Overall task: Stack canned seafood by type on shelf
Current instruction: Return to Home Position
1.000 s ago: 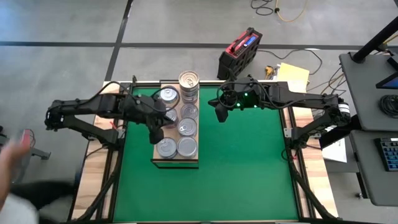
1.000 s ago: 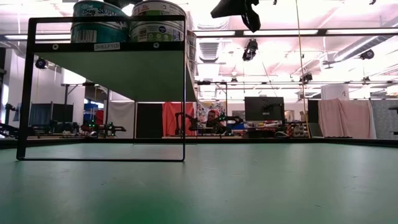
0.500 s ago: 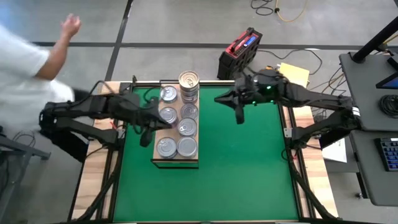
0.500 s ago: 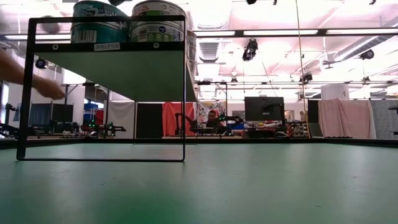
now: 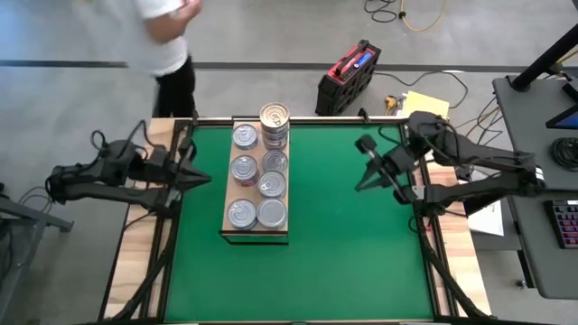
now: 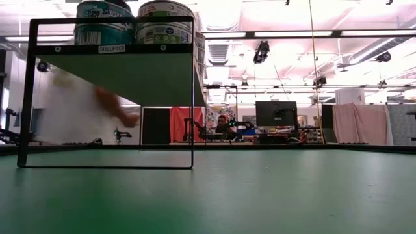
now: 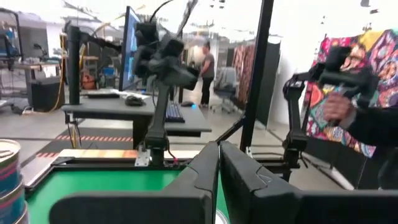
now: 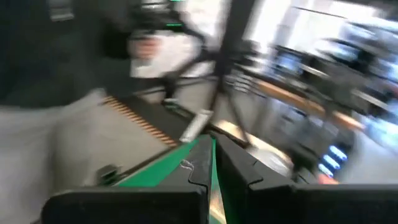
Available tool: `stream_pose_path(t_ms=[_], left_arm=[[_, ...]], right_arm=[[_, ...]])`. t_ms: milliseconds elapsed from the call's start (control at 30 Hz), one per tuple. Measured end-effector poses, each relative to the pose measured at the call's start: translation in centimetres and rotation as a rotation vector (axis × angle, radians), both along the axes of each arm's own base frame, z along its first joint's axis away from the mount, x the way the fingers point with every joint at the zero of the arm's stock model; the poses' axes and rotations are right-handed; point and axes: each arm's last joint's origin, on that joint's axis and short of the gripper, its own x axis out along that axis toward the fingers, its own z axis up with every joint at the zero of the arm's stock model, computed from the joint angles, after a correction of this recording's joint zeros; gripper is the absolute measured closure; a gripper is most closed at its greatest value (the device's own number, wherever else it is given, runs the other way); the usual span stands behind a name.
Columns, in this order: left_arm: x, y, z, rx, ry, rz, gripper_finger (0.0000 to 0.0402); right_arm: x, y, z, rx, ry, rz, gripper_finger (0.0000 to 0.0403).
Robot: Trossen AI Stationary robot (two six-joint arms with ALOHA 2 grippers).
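High view: left pincer (image 7: 219, 150) and right pincer (image 8: 213, 147) flank the shelf (image 5: 256, 237), well apart from the cans (image 5: 242, 214). Both are pressed together, empty; retract away from the stacks.

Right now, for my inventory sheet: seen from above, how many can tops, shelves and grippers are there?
Can tops: 7
Shelf: 1
Grippers: 2, the left gripper and the right gripper
Total: 10
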Motion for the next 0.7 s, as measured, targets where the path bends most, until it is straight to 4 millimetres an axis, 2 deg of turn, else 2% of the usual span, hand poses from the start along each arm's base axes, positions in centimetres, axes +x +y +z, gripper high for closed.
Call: stream_pose_path(t_ms=[133,367,567,700], left_arm=[[-1.6,0.0,-0.9,0.0,-0.049,0.003,0.0402],[-4.4,0.1,-2.7,0.009,-0.136,0.008,0.0402],[-6.5,0.2,-4.6,0.009,-0.251,0.01,0.0402],[-6.4,0.2,-6.0,0.009,-0.258,0.012,0.0402]], right_arm=[[-1.2,-0.2,-1.6,0.076,0.016,-0.154,0.039],[-2.7,-0.2,-5.9,0.108,-0.027,-0.248,0.039],[-3.5,-0.1,-10.2,0.123,-0.144,-0.281,0.039],[-4.4,0.1,-12.9,0.137,-0.195,-0.277,0.039]])
